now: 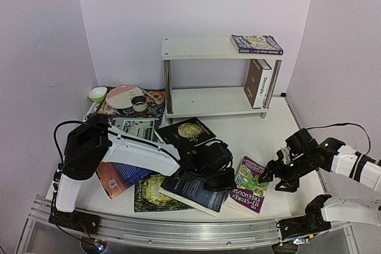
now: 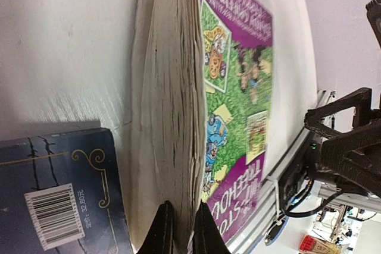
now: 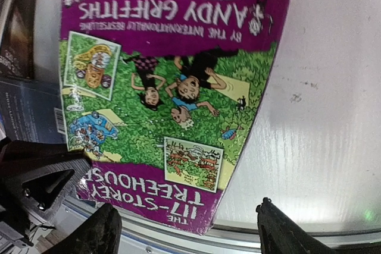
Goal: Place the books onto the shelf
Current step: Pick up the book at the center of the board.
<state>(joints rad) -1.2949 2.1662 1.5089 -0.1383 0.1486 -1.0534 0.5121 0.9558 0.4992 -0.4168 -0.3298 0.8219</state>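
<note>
The left claw (image 2: 183, 206) looks clenched on the page edge of the purple book (image 1: 251, 184), which lies flat on the tabletop (image 1: 250, 132), well apart from the shelf (image 1: 208, 102). The right claw (image 3: 187, 206) hangs released over its opposite side. The pickup seems to be in hand. Next it needs a steady lift, probably with the right claw's support.

The table (image 1: 262, 132) holds 6: 1 grey book (image 1: 137, 127), 1 black book (image 1: 189, 130), 1 orange-blue book (image 1: 119, 178), 1 green book (image 1: 149, 198), 1 dark blue book (image 1: 190, 197), 1 purple book (image 1: 251, 184). The 1 shelf (image 1: 196, 47) holds 2: 1 flat book (image 1: 256, 43), 1 upright book (image 1: 258, 82). 1 mat (image 1: 156, 96), 1 bowl (image 1: 97, 94), 1 plate (image 1: 124, 96), 1 cup (image 1: 140, 105).
</note>
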